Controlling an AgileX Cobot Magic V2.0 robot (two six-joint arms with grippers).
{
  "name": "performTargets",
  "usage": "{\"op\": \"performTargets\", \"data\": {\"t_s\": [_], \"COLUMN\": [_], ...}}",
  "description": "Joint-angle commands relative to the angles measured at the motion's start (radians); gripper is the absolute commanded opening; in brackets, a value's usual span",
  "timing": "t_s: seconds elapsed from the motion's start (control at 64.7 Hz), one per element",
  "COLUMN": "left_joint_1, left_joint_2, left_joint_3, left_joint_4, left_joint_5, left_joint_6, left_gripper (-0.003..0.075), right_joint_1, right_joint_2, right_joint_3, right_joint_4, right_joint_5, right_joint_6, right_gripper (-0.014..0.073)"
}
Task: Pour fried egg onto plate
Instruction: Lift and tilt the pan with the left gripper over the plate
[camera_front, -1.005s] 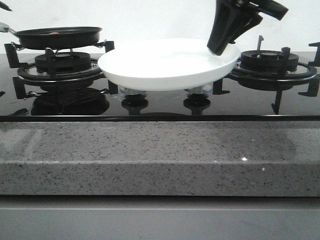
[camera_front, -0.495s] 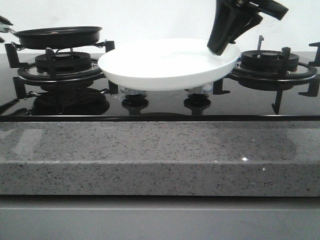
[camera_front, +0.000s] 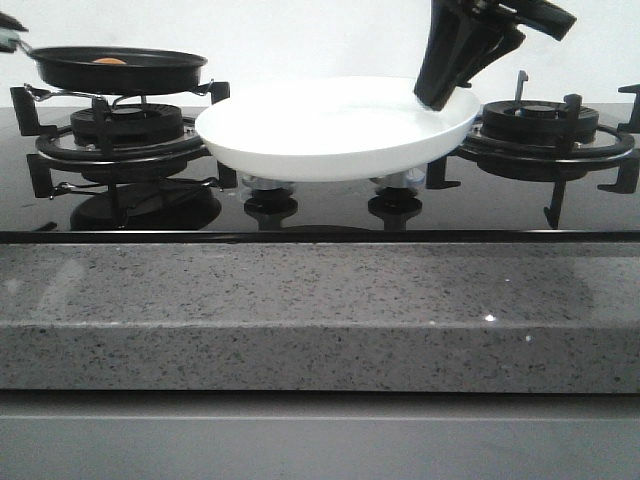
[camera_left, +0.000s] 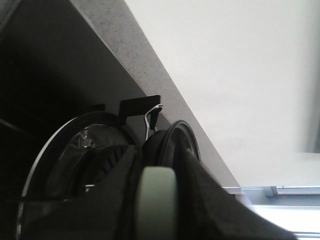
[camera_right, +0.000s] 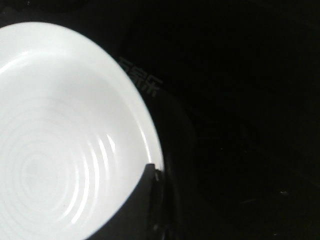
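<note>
The right tool (camera_front: 440, 97) is reaching down from above and clamping the far right rim of the plate (camera_front: 330, 135), one dark finger (camera_right: 150, 200) lying over the glossy white inner wall in the right wrist view; the plate is hanging tilted above the black glass hob, between the two burners, with its round, shallow bowl facing up and faint concentric rings showing on its floor. The left tool (camera_left: 155, 200) is gripping a pale rounded handle (camera_left: 156, 200) (its dark fingers are pressing against both sides of it), and that handle is running straight away toward the black frying pan (camera_front: 118, 70). The pan is sitting slightly above the left burner grate (camera_front: 120, 125), held roughly level, its handle pointing off to the left. Inside it only a small orange-yellow patch of the fried egg (camera_front: 110, 61) is peeking over the matte black rim, so its long axis cannot be told. In front, the speckled grey stone counter (camera_front: 320, 310) is running across the whole width.
</note>
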Motion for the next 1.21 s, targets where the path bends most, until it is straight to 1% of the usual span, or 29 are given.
{"op": "performTargets", "data": {"t_s": [0.0, 0.077, 0.186, 0.418, 0.526, 0.711, 0.82, 0.974, 1.098, 1.191], "left_joint_1": [-0.002, -0.004, -0.031, -0.137, -0.214, -0.390, -0.485, -0.628, -0.729, -0.793], "left_joint_2": [-0.113, -0.150, -0.217, -0.367, -0.432, -0.511, -0.529, -0.542, -0.546, -0.549], "left_joint_3": [-0.062, -0.076, -0.076, -0.076, -0.076, -0.076, -0.076, -0.076, -0.076, -0.076], "left_joint_4": [-0.080, -0.071, -0.008, 0.150, 0.246, 0.439, 0.515, 0.711, 0.854, 0.923], "left_joint_5": [0.037, 0.042, 0.033, -0.017, -0.070, -0.198, -0.268, -0.396, -0.448, -0.480], "left_joint_6": [0.004, 0.014, 0.029, 0.040, 0.040, 0.022, 0.022, 0.022, 0.022, 0.020], "left_gripper": [-0.0020, -0.0020, -0.0020, -0.0020, -0.0020, -0.0020, -0.0020, -0.0020, -0.0020, -0.0020], "right_joint_1": [-0.003, -0.003, -0.003, -0.003, -0.003, -0.003, -0.003, -0.003, -0.003, -0.003], "right_joint_2": [-0.055, -0.055, -0.055, -0.055, -0.055, -0.055, -0.055, -0.055, -0.055, -0.055], "right_joint_3": [-0.025, -0.025, -0.025, -0.025, -0.025, -0.025, -0.025, -0.025, -0.025, -0.025], "right_joint_4": [0.039, 0.039, 0.039, 0.039, 0.039, 0.039, 0.039, 0.039, 0.039, 0.039], "right_joint_5": [-0.023, -0.023, -0.023, -0.023, -0.023, -0.023, -0.023, -0.023, -0.023, -0.023], "right_joint_6": [-0.009, -0.009, -0.009, -0.009, -0.009, -0.009, -0.009, -0.009, -0.009, -0.009], "right_gripper": [-0.0057, -0.0057, -0.0057, -0.0057, -0.0057, -0.0057, -0.0057, -0.0057, -0.0057, -0.0057]}}
